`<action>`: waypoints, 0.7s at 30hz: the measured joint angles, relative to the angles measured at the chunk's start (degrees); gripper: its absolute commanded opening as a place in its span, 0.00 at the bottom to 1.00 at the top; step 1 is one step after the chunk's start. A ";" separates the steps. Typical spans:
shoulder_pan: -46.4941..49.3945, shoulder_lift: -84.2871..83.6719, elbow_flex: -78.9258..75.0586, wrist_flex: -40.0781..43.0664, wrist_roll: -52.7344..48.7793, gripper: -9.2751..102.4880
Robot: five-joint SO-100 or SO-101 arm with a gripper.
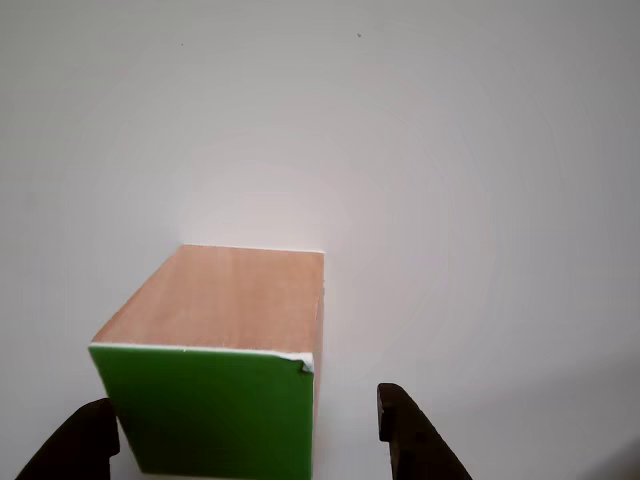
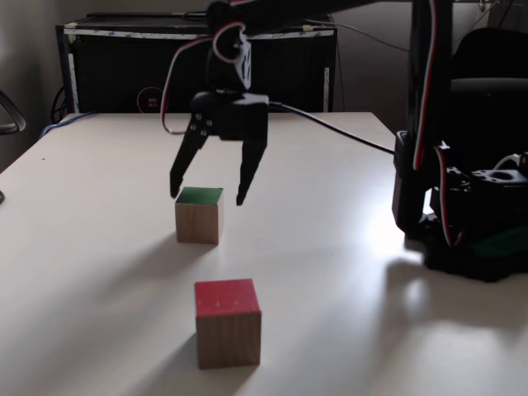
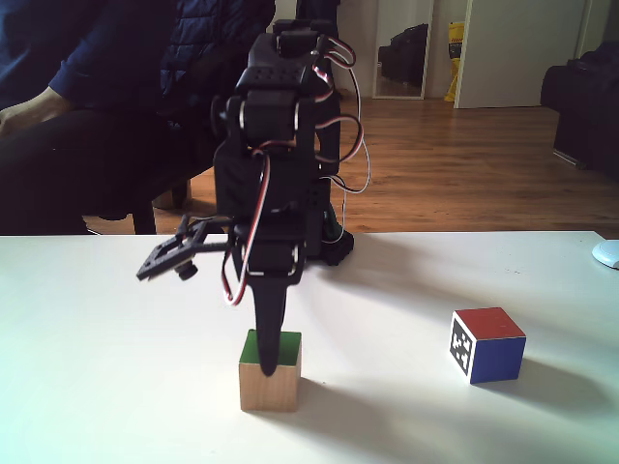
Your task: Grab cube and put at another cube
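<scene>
Two dark fingertips of your gripper (image 1: 250, 430) sit at the bottom edge of the other view, spread wide, with the cube (image 1: 215, 340) between them, its green face toward the lens and its plain wooden side above. It rests on the white table (image 1: 480, 200); you have not closed on it yet.

Nearest the lens in a fixed view is another cube (image 2: 227, 322), red on top, well apart from the cube (image 2: 199, 214), whose green face points up. Your gripper (image 2: 206, 196) hangs over it, jaws apart, tips level with the cube's top on either side.

From the other fixed view, the cube (image 3: 271, 372) stands under the gripper (image 3: 268, 365), one finger overlapping its front. Another cube (image 3: 486, 344) shows its marker off to the right. A seated person (image 3: 87, 87) is behind. By my judgement grasp, carry and placement all remain.
</scene>
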 measured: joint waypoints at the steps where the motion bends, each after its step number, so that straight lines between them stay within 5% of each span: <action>1: 0.00 -0.79 -0.26 -0.18 0.09 0.45; 10: 0.09 -4.83 -1.49 -2.64 1.23 0.42; 21: 0.09 -4.83 -2.02 -4.39 2.99 0.27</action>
